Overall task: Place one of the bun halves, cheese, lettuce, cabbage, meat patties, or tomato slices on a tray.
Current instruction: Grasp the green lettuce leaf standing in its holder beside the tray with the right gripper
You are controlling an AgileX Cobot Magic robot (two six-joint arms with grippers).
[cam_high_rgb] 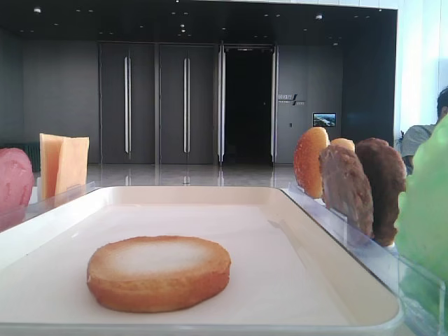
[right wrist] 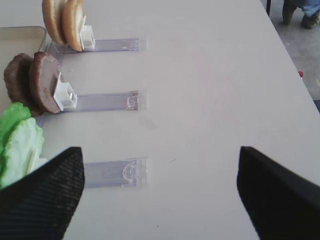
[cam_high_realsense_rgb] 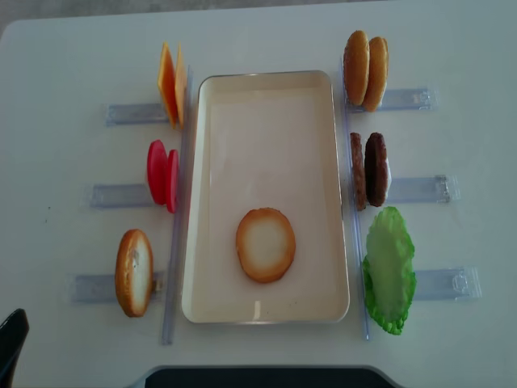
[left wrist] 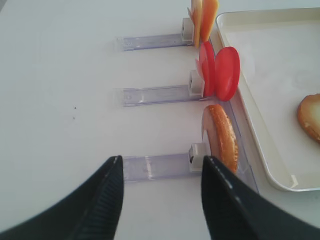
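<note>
A pale-faced bun half [cam_high_realsense_rgb: 265, 244] lies flat on the cream tray [cam_high_realsense_rgb: 266, 129], near its front end. Left of the tray stand cheese [cam_high_realsense_rgb: 170, 93], tomato slices [cam_high_realsense_rgb: 162, 175] and another bun half [cam_high_realsense_rgb: 133, 272]. On the right stand two bun halves [cam_high_realsense_rgb: 365, 69], meat patties [cam_high_realsense_rgb: 368, 170] and lettuce [cam_high_realsense_rgb: 389, 267]. My left gripper [left wrist: 161, 165] hangs open and empty above the table, short of the rack bun [left wrist: 222, 137]. My right gripper [right wrist: 160, 155] is wide open and empty, with the lettuce [right wrist: 20, 142] beside its left finger.
Clear plastic racks [cam_high_realsense_rgb: 121, 113] [cam_high_realsense_rgb: 440, 283] stick outward from both sides of the tray. A dark base [cam_high_realsense_rgb: 266, 377] sits at the table's front edge. The table's right edge [right wrist: 287, 55] drops to the floor, where a person's feet [right wrist: 300, 12] show.
</note>
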